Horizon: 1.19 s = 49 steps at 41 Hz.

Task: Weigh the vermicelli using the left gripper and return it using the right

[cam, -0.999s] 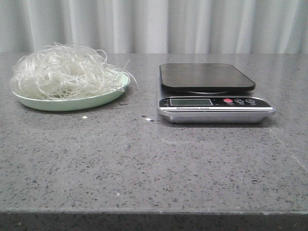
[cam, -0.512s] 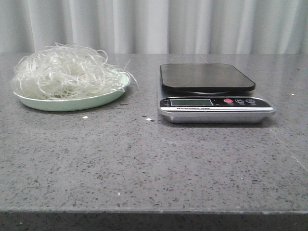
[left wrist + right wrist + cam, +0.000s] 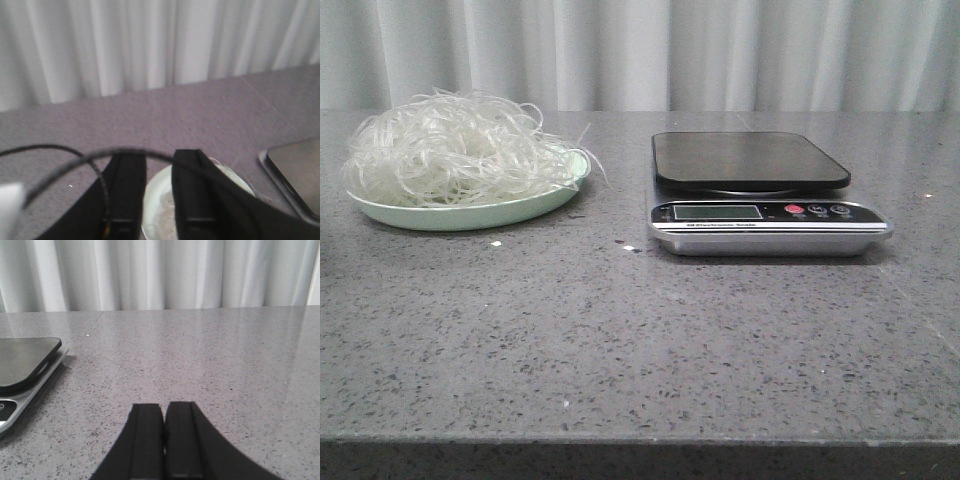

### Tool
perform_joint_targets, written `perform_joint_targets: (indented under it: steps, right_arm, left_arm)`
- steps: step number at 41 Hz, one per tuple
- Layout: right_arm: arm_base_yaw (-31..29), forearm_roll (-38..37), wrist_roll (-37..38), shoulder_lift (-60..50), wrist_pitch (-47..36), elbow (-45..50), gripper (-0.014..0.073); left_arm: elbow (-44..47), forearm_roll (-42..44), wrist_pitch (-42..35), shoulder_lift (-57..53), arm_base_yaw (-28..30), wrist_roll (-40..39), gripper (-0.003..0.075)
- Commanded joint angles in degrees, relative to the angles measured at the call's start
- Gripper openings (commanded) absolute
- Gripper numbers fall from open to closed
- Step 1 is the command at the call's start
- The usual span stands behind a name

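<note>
Only a shadow at the left edge shifts in front view across last second: left arm already moving in. Right gripper (image 3: 163, 440) low over bare table, fingers pressed together. Left gripper (image 3: 159, 192) parted slightly, seemingly hovering above blurred plate (image 3: 470, 213). Vermicelli (image 3: 455, 150) heaped on plate, scale (image 3: 760, 190) empty.

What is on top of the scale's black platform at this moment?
Nothing: the scale has a bare black platform. The vermicelli sits piled on the green plate and hides the plate's inside, so anything beneath the strands cannot be seen.
</note>
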Motion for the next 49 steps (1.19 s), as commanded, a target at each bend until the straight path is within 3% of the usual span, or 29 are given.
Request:
perform_joint_targets:
  steps: [1, 5, 8, 23, 49]
  right_arm:
    - [0.1, 0.1, -0.5, -0.9, -4.2, -0.5, 0.0151]
    - [0.1, 0.1, -0.5, -0.9, -4.2, -0.5, 0.0151]
    - [0.1, 0.1, -0.5, -0.9, -4.2, -0.5, 0.0151]
    - [0.1, 0.1, -0.5, -0.9, -4.2, -0.5, 0.0151]
    - [0.1, 0.1, -0.5, -0.9, -4.2, -0.5, 0.0151]
  left_arm:
    - [-2.9, -0.4, -1.4, 3.3, -3.0, 0.1, 0.0487]
    - [-3.3, -0.4, 0.0, 6.9, -4.3, 0.1, 0.0668]
    - [-3.8, -0.6, 2.2, 9.7, -4.3, 0.1, 0.0729]
    - [-10.8, -4.8, 12.7, 22.8, -4.3, 0.2, 0.0722]
    - [-12.6, -2.8, 15.5, 37.5, -4.3, 1.2, 0.0722]
